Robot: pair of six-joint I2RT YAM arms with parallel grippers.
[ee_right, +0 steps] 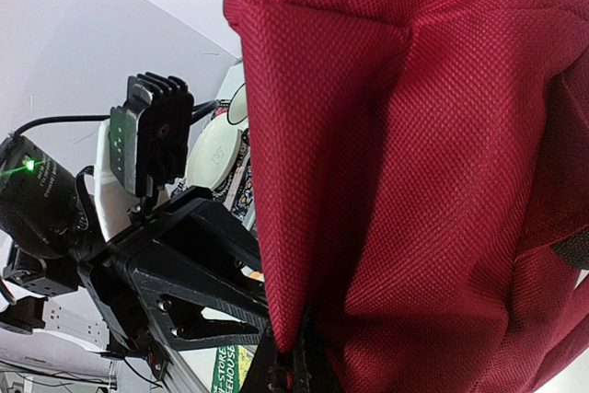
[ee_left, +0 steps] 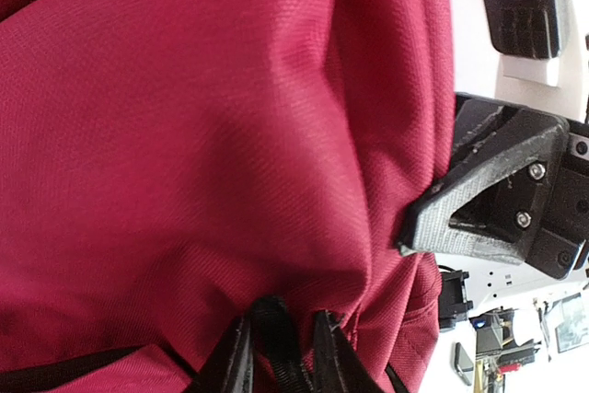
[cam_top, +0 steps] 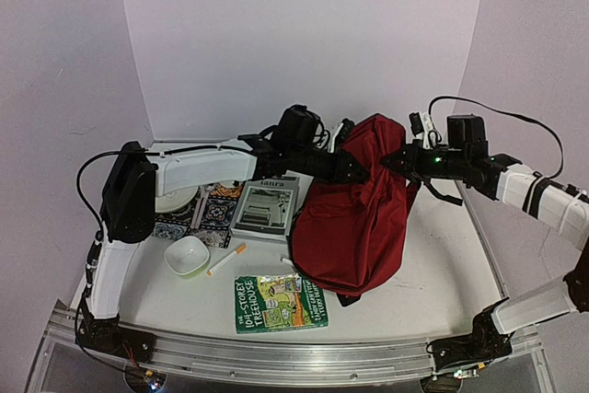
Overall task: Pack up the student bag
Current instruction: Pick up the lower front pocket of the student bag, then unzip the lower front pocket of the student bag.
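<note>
Student bag (ee_left: 184, 135) fabric fills both wrist views. Left gripper (ee_left: 279, 352) pinched shut on black zip pull at upper left, right gripper (ee_right: 294, 367) clamped on upper right. Bag top held up, base on table (cam_top: 433, 264), right of centre. Risk: thin pinch slips under uneven pull, bag slumps onto green book (cam_top: 281, 303).

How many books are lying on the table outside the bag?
2: a green Treehouse book near the front edge, and a grey book left of the student bag. Any inside the bag would be hidden.
</note>
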